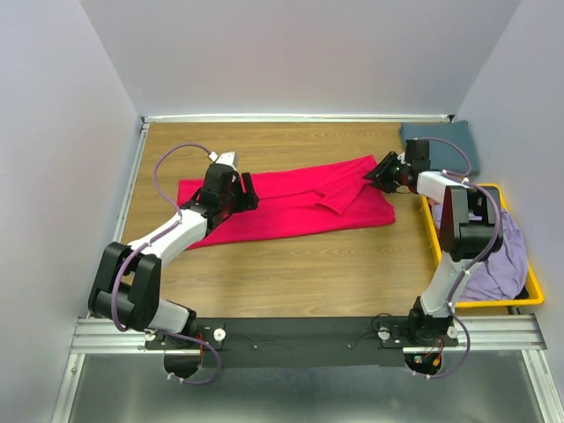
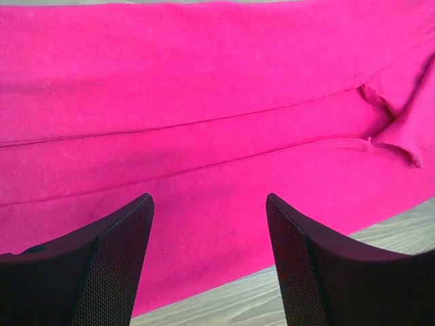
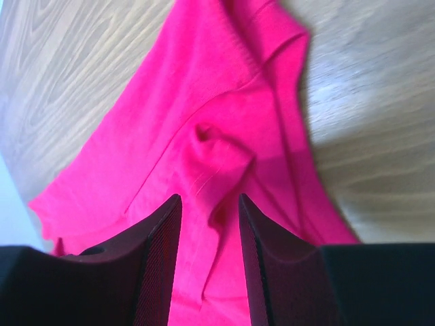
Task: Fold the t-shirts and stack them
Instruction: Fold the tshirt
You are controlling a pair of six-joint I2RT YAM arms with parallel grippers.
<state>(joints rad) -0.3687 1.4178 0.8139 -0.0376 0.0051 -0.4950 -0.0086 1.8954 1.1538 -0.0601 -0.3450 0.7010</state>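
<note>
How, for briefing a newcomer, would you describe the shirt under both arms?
On the wooden table, left of the yellow bin, a t-shirt lies spread flat at the centre. It alone is crimson-pink; the lavender shirt is heaped in the bin, the blue-grey one sits beyond it.

We log left arm (image 1: 174, 233), right arm (image 1: 438, 189): white links, black joints; lilac cable (image 1: 159, 173) at 10 o'clock, another (image 1: 499, 231) at 3; meshed black fingers (image 2: 109, 268).

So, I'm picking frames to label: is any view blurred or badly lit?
Top external: sharp, evenly lit, only soft shadows on the table. Left wrist: crimson t-shirt crisp, seams clear, left gripper dark against it. Right wrist: the softest, wood grain smeared, right gripper dark, the shirt's fold readable.
</note>
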